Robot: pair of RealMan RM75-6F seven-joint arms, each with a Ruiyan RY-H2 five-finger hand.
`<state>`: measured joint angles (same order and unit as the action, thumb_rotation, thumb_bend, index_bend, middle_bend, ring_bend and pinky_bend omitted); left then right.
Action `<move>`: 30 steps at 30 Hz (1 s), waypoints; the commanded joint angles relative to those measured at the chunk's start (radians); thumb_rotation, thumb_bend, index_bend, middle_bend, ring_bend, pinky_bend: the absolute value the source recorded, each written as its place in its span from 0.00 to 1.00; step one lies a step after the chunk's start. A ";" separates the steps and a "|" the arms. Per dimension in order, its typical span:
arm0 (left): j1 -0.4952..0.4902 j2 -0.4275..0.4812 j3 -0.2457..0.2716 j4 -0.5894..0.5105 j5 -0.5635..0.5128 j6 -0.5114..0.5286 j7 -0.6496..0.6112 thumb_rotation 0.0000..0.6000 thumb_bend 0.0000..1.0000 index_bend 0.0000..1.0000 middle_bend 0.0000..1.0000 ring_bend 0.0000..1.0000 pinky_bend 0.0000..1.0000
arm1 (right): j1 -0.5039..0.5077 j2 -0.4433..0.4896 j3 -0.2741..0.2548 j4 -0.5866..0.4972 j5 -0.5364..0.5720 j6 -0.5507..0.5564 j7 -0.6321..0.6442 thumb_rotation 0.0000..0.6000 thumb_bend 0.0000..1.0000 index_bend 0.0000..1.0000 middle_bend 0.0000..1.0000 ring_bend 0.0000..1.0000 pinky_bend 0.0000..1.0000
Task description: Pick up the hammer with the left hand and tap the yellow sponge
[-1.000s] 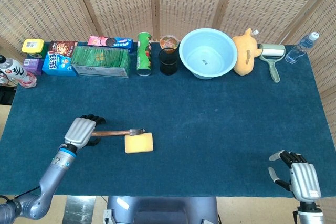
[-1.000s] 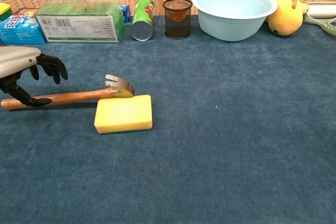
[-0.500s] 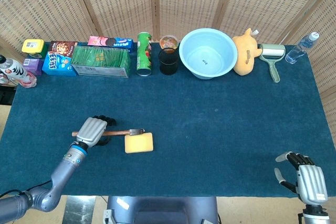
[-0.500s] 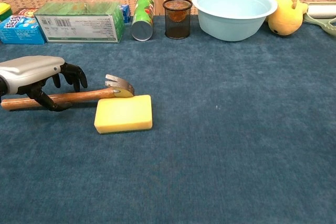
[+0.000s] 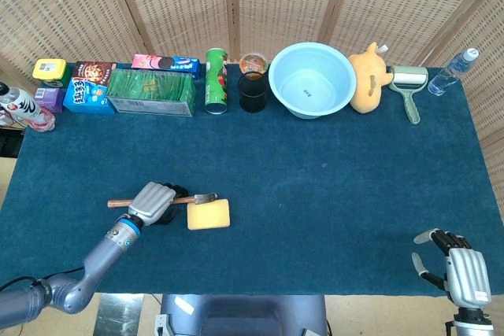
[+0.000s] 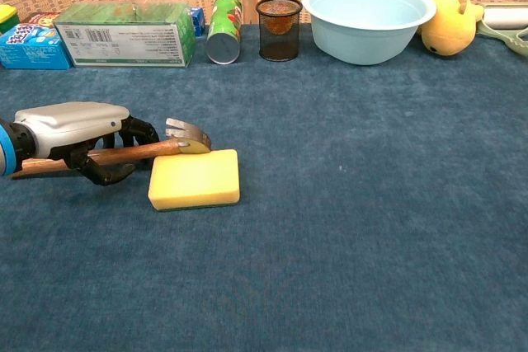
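The hammer (image 5: 191, 199) lies flat on the blue cloth, its wooden handle (image 6: 157, 149) pointing left and its metal head (image 6: 188, 132) touching the back edge of the yellow sponge (image 5: 209, 214) (image 6: 195, 178). My left hand (image 5: 152, 202) (image 6: 78, 125) sits over the middle of the handle, fingers curled behind it and thumb in front. The handle runs between them and still rests on the cloth. My right hand (image 5: 461, 264) hangs at the table's near right corner, fingers apart and holding nothing.
Along the back edge stand snack boxes, a green box (image 5: 151, 91), a green can (image 5: 216, 80), a black mesh cup (image 5: 253, 90), a light blue bowl (image 5: 312, 79), a yellow plush (image 5: 368, 76), a lint roller (image 5: 409, 84) and a bottle (image 5: 453, 71).
My left hand has slid right along the hammer handle, from its end toward the head. The hammer and sponge have not moved. The right hand shifted slightly right.
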<state>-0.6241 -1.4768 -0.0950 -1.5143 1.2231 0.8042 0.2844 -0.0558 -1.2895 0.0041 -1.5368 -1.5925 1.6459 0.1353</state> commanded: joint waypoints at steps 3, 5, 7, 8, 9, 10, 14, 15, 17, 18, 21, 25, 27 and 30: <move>-0.004 0.022 0.014 -0.011 0.001 -0.001 -0.012 1.00 0.63 0.38 0.44 0.41 0.51 | -0.023 -0.006 -0.005 -0.001 0.010 0.019 0.011 1.00 0.37 0.47 0.46 0.43 0.37; -0.003 0.023 0.018 -0.004 0.000 0.003 -0.018 1.00 0.62 0.38 0.44 0.41 0.51 | -0.028 -0.008 -0.006 0.000 0.008 0.025 0.010 1.00 0.37 0.47 0.46 0.43 0.38; -0.003 0.020 0.023 0.012 -0.002 0.007 -0.019 1.00 0.62 0.38 0.44 0.41 0.51 | -0.032 -0.008 -0.007 -0.002 0.007 0.029 0.010 1.00 0.37 0.47 0.46 0.43 0.38; -0.003 0.018 0.027 0.019 -0.003 0.009 -0.016 1.00 0.62 0.38 0.44 0.41 0.51 | -0.034 -0.008 -0.007 -0.004 0.006 0.031 0.011 1.00 0.37 0.47 0.46 0.43 0.38; -0.003 0.017 0.028 0.021 -0.003 0.011 -0.016 1.00 0.62 0.38 0.44 0.41 0.51 | -0.034 -0.008 -0.007 -0.004 0.005 0.032 0.011 1.00 0.37 0.47 0.46 0.43 0.38; -0.001 0.014 0.032 0.027 -0.006 0.015 -0.016 1.00 0.62 0.38 0.44 0.41 0.51 | -0.035 -0.008 -0.005 -0.005 0.005 0.034 0.011 1.00 0.37 0.47 0.46 0.43 0.38; 0.005 0.015 0.038 0.033 -0.004 0.030 -0.028 1.00 0.62 0.40 0.46 0.42 0.51 | -0.034 -0.009 -0.004 -0.007 0.000 0.032 0.011 1.00 0.37 0.47 0.46 0.43 0.38; 0.011 0.015 0.035 0.033 0.002 0.045 -0.041 1.00 0.63 0.41 0.47 0.43 0.52 | -0.034 -0.010 -0.003 -0.006 0.000 0.031 0.011 1.00 0.37 0.47 0.46 0.43 0.38; 0.019 0.014 0.030 0.037 0.013 0.069 -0.065 1.00 0.64 0.45 0.51 0.46 0.54 | -0.034 -0.011 -0.001 -0.007 -0.001 0.031 0.009 1.00 0.37 0.47 0.46 0.43 0.38; 0.023 0.016 0.027 0.038 0.020 0.081 -0.080 1.00 0.65 0.46 0.52 0.47 0.55 | -0.035 -0.011 -0.001 -0.007 0.000 0.031 0.009 1.00 0.37 0.47 0.46 0.43 0.38; 0.035 0.025 0.018 0.041 0.052 0.119 -0.134 1.00 0.65 0.50 0.55 0.50 0.57 | -0.036 -0.012 0.004 -0.006 0.004 0.031 0.010 1.00 0.37 0.47 0.46 0.42 0.38; 0.043 0.050 0.015 0.034 0.095 0.150 -0.200 1.00 0.65 0.54 0.58 0.54 0.60 | -0.037 -0.015 0.010 -0.003 0.017 0.025 0.017 1.00 0.37 0.47 0.46 0.43 0.38; 0.044 0.059 0.016 0.034 0.113 0.157 -0.229 1.00 0.65 0.54 0.59 0.54 0.61 | -0.038 -0.018 0.012 0.000 0.024 0.022 0.020 1.00 0.37 0.47 0.46 0.42 0.38; 0.046 0.069 0.017 0.037 0.134 0.166 -0.273 1.00 0.65 0.55 0.59 0.55 0.61 | -0.039 -0.023 0.013 0.004 0.028 0.018 0.021 1.00 0.37 0.47 0.46 0.42 0.38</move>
<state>-0.5806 -1.4162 -0.0785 -1.4786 1.3434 0.9623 0.0291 -0.0946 -1.3126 0.0168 -1.5329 -1.5648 1.6636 0.1564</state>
